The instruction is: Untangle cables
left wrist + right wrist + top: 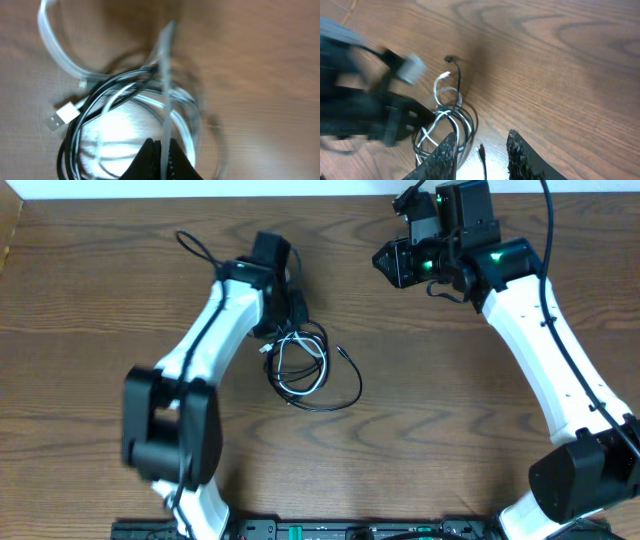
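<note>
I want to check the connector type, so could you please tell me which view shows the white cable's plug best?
The left wrist view: the white plug is close, its metal end visible, if blurred. Overhead it is a tiny speck; the right wrist view shows it small and distant.

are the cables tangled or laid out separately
Tangled. The white cable and the black cables loop through each other in one overlapping coil on the table.
</note>
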`<state>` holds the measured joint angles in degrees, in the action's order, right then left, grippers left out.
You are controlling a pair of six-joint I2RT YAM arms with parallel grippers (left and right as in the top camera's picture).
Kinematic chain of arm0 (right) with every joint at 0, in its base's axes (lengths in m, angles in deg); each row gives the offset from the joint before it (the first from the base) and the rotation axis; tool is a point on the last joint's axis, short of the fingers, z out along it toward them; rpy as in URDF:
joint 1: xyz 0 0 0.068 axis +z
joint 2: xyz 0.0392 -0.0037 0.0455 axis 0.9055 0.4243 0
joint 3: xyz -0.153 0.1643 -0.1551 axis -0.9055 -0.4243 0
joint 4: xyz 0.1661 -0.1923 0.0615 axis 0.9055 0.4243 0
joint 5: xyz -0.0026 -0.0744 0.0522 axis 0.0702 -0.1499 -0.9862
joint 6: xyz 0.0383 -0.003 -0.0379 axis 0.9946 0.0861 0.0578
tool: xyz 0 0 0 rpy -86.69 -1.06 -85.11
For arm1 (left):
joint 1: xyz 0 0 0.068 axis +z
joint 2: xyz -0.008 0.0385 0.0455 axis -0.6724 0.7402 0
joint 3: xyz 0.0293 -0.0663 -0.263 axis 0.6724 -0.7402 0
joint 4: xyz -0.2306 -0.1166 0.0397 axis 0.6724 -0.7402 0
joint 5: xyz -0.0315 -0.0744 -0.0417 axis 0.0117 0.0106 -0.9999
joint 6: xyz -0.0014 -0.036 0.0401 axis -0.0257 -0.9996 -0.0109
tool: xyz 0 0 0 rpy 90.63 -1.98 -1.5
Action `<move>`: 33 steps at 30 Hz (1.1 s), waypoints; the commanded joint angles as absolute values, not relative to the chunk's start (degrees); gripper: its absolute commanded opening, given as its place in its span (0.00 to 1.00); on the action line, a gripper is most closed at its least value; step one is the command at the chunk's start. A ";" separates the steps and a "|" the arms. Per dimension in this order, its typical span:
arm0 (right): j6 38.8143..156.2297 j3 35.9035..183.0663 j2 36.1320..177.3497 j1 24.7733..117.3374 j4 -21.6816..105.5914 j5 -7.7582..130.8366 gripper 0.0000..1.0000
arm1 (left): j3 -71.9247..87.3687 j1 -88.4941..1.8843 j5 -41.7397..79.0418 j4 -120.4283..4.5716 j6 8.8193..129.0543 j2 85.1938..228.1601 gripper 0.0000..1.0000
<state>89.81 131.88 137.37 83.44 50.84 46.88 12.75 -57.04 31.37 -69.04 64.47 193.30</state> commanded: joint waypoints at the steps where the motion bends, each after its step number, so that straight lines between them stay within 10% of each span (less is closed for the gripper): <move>1: 90.20 132.18 138.47 84.86 51.01 46.64 0.29 | 16.07 -57.13 29.73 -65.39 65.43 180.64 0.07; 33: 86.51 132.14 143.06 89.08 48.68 41.11 0.32 | 27.20 -57.06 21.25 -44.13 57.25 165.43 0.07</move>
